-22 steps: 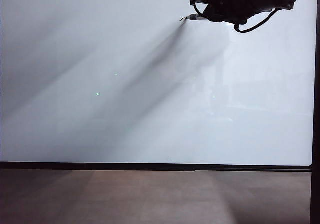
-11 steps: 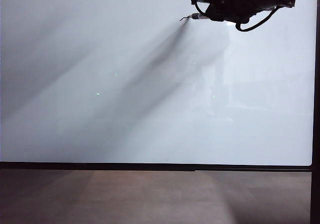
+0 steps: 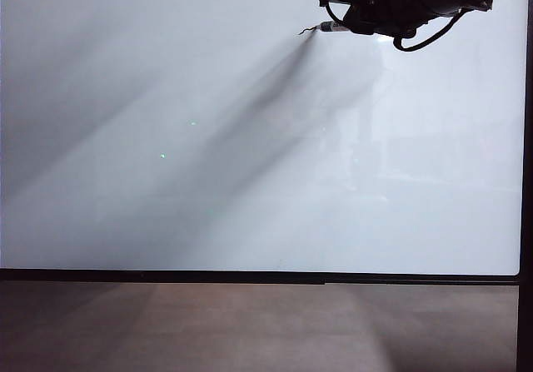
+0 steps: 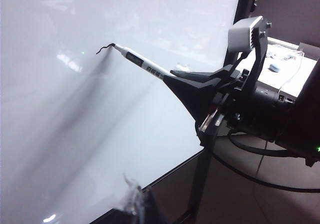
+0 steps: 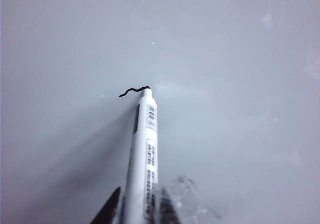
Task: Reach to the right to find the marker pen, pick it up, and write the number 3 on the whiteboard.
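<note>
The whiteboard [image 3: 208, 139] fills most of the exterior view. At its upper right, my right gripper [image 3: 356, 26] is shut on the marker pen [image 3: 331, 27], a slim pale barrel that points left with its dark tip on the board. Of the number 3, only a short wavy black stroke [image 3: 306, 31] shows at the tip. The right wrist view has the marker pen [image 5: 142, 154] between the fingers of the right gripper [image 5: 137, 211], with the stroke [image 5: 132, 90] at its tip. In the left wrist view only a blurred finger [image 4: 134, 204] of my left gripper shows, far from the pen [image 4: 145, 66].
Black cables [image 3: 425, 39] loop under the right arm. The board's thin black frame [image 3: 250, 276] borders a brown surface [image 3: 250, 322] below. In the left wrist view, the right arm carries a grey camera box [image 4: 245, 33], and a table with small items [image 4: 280, 66] lies beyond the board's edge.
</note>
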Motion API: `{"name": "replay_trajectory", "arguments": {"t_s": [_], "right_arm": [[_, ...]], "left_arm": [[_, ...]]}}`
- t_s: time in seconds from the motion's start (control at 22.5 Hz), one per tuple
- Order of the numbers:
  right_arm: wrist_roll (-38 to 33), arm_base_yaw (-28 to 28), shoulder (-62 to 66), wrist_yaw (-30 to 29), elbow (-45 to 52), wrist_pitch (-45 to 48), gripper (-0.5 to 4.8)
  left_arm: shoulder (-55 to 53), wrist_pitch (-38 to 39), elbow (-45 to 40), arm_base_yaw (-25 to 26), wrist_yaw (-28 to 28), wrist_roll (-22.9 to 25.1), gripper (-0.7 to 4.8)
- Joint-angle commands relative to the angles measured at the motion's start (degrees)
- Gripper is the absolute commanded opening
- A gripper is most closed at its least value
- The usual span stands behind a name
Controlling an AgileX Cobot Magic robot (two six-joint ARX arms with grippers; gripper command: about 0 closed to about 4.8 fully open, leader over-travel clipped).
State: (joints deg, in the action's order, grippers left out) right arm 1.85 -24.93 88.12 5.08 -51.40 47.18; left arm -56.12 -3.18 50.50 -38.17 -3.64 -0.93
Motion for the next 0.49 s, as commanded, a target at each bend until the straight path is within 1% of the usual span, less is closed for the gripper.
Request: {"name": "replay_trajectory", "arguments": {"t_s": [0.04, 0.49], "right_arm": [[0.0, 0.1, -0.3, 1.4, -0.1, 0.3, 0.43], [-0.3, 0.1, -0.3, 1.2, -0.1, -2.1, 0.43]], "left_arm": [[0.2, -0.6, 0.1, 0.0, 0.0, 0.3, -0.05], [0.1, -0.7, 0.1, 0.1, 0.0, 0.3, -0.05]]}}
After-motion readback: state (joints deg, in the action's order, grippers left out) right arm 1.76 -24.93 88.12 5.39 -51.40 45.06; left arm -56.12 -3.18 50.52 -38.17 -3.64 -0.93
